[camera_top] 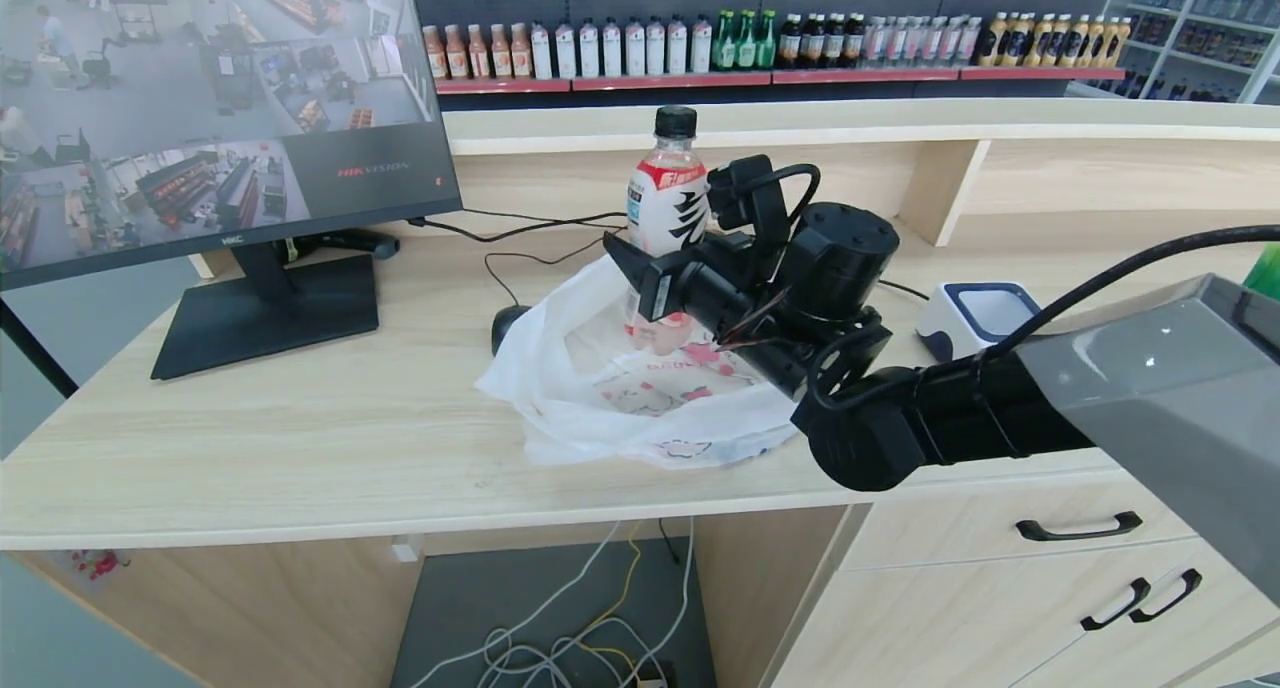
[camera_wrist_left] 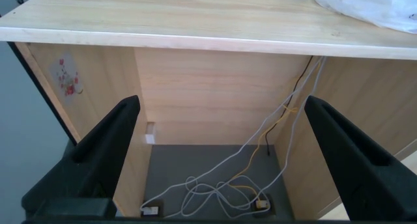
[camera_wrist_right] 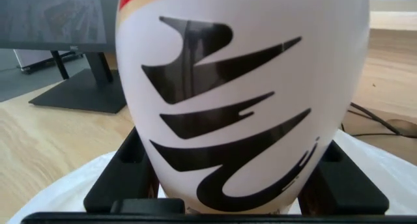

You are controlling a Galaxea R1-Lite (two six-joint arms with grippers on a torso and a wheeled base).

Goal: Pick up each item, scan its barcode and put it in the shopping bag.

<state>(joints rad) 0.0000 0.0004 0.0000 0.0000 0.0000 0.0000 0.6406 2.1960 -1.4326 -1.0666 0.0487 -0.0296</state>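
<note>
Bottle (camera_top: 665, 203), clear plastic with a black cap and white label, sits upright, clamped in the right tool (camera_top: 648, 290). Its base is at the mouth of the crumpled white shopping bag (camera_top: 600, 398) lying on the wooden desk (camera_top: 300, 418) beneath that tool. Left tool (camera_wrist_left: 225, 152) is spread wide, holding nothing.

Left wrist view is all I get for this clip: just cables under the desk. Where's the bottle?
Observer: The right hand grips the bottle upright, over the shopping bag.
Operator: Inside the bag yet?
Observer: Its base looks level with the bag's open mouth; touching bottom, I cannot tell.
Operator: And the scanner?
Observer: The scanner stands on the counter, on the robot's right of the bag.
</note>
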